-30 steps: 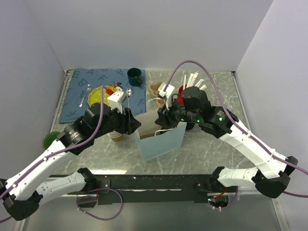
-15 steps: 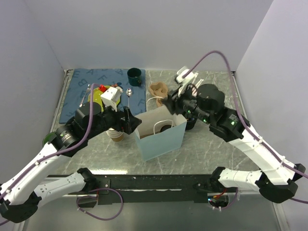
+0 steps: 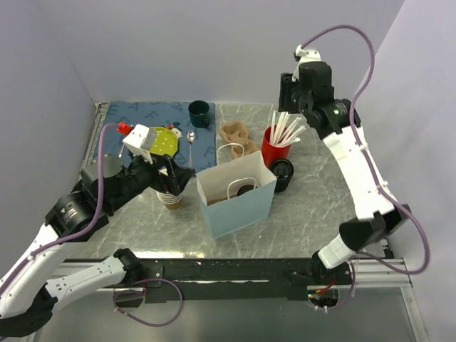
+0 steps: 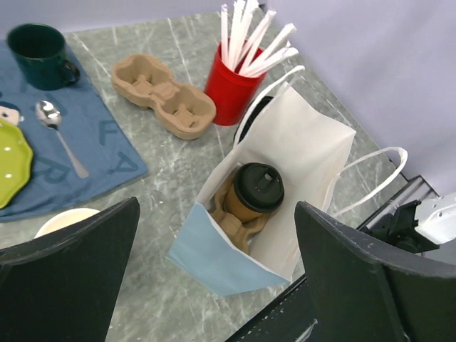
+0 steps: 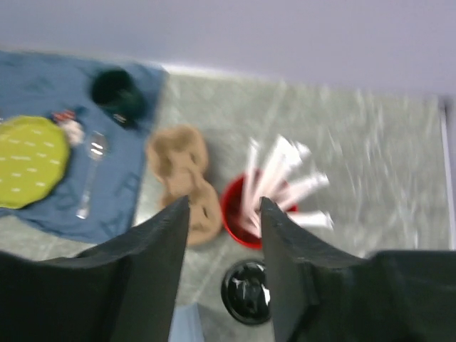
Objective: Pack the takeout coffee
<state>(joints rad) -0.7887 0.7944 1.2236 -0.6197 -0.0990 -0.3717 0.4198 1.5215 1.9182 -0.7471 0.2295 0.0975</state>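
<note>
The takeout coffee [image 4: 258, 191], a brown paper cup with a black lid, stands upright in a brown cardboard carrier [image 4: 229, 222] inside the light blue paper bag [image 4: 214, 258]. From above only its lid [image 3: 244, 189] shows in the bag [image 3: 239, 206]. My left gripper [image 4: 217, 206] hangs wide open above the bag's left side, holding nothing; in the top view the left gripper [image 3: 173, 178] sits just left of the bag. My right gripper [image 5: 222, 206] is open and empty, raised high over the back right of the table [image 3: 287, 91].
A red cup of white straws [image 3: 279, 142] and a round black lid [image 3: 281, 173] stand behind the bag. A brown cup carrier [image 3: 234, 134], a dark green mug [image 3: 199, 112], a spoon [image 3: 191, 139] and a green plate [image 3: 162, 142] lie on or near the blue mat. Stacked paper cups [image 3: 171, 199] stand by my left gripper.
My left gripper has opened wide and drawn back left from the bag. My right arm has lifted up and away to the back right. The coffee stays in the bag.
</note>
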